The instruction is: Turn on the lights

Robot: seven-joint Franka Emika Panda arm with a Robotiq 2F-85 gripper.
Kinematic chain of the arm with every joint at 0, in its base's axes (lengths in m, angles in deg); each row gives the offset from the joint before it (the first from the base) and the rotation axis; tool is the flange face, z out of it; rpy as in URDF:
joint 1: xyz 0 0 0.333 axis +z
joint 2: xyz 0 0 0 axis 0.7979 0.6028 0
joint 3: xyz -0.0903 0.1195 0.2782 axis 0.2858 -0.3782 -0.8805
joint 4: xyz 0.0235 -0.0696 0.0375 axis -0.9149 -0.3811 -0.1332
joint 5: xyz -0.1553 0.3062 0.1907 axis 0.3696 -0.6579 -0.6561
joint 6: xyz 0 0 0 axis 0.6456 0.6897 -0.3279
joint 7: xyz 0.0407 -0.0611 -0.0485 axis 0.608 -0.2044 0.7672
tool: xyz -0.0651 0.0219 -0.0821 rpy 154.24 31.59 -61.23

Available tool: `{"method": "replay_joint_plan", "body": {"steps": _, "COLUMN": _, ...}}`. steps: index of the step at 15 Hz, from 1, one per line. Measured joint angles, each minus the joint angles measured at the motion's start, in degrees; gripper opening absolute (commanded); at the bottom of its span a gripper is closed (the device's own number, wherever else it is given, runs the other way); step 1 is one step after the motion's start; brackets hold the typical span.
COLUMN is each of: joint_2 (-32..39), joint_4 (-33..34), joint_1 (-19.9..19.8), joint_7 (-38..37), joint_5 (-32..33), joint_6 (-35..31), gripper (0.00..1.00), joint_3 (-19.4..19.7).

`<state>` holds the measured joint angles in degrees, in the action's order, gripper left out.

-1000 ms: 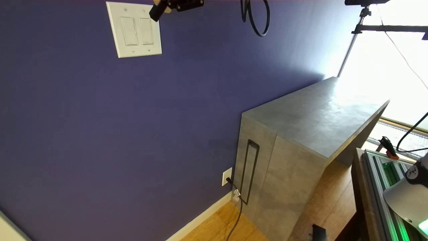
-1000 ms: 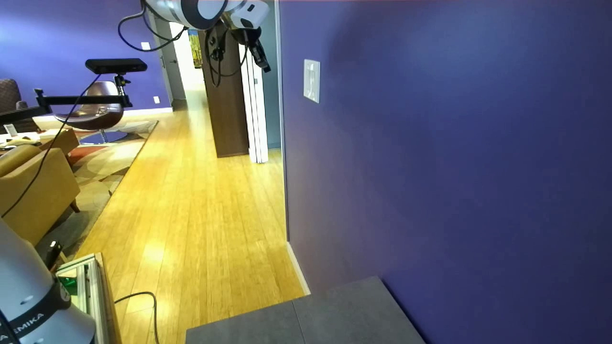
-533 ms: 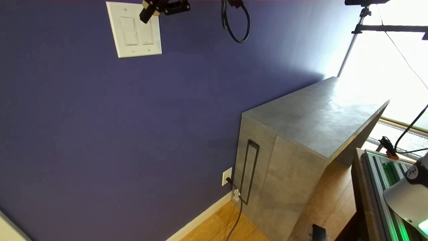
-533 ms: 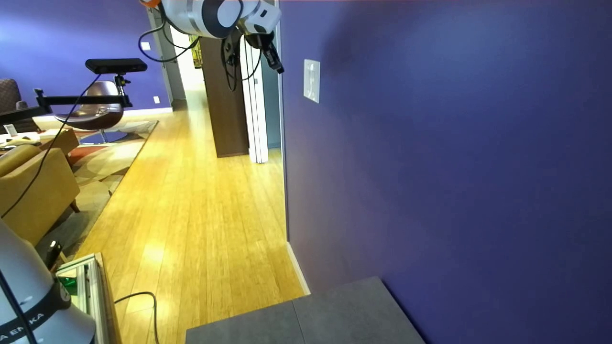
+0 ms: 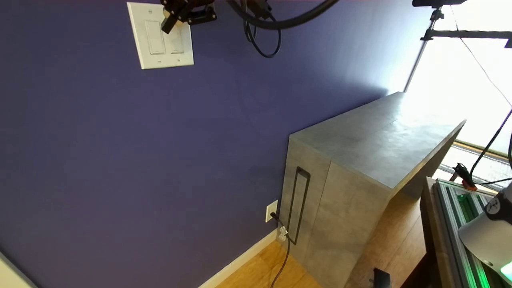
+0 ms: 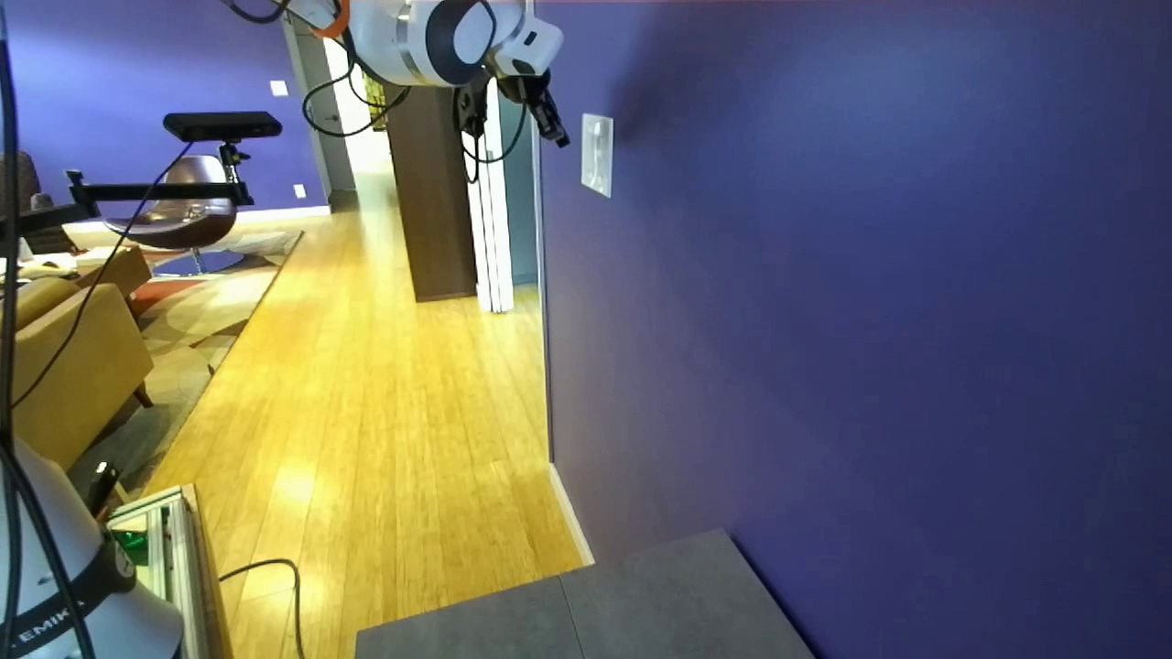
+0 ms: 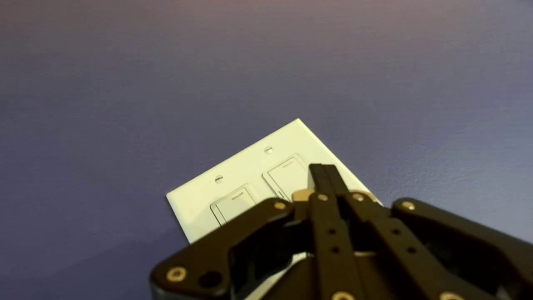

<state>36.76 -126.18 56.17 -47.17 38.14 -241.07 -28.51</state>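
Observation:
The light switch is a white rectangular plate on the purple wall, seen in both exterior views point(image 5: 148, 60) point(image 6: 597, 156). The wrist view shows the plate point(image 7: 245, 164) tilted, with two rocker paddles, one on the left point(image 7: 235, 204) and one on the right point(image 7: 286, 175). My gripper point(image 7: 327, 166) is shut and empty, its fingertips together. Its tips overlap the right part of the plate there and hide part of the right paddle. In an exterior view the gripper point(image 6: 560, 139) is apart from the plate, a small gap short of it. It also shows over the plate's upper part point(image 5: 166, 28). No lamp shows.
A small outlet plate point(image 5: 271, 211) with a plugged cable is low on the wall. A grey desk point(image 5: 360, 140) stands against the wall below, also seen from above point(image 6: 586, 604). Black cables point(image 5: 264, 48) hang from the arm. A doorway edge point(image 6: 540, 275) lies left of the switch.
The shut gripper has moved closer to the switch plate. It went left and slightly down across the plate in an exterior view, and rightward toward it in the exterior view showing the floor.

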Motion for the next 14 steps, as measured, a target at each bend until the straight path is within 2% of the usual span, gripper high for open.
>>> {"method": "replay_joint_plan", "body": {"steps": 5, "joint_2": 2.58, "joint_4": 2.72, "joint_1": 0.38, "joint_7": -1.37, "joint_5": 1.33, "joint_6": -0.28, "gripper": 0.02, "joint_3": 0.31}}
{"method": "replay_joint_plan", "body": {"steps": 14, "joint_2": 6.15, "joint_4": 6.31, "joint_1": 2.95, "joint_7": -7.82, "joint_5": 9.98, "joint_6": -2.8, "gripper": 0.01, "joint_3": 3.83}}
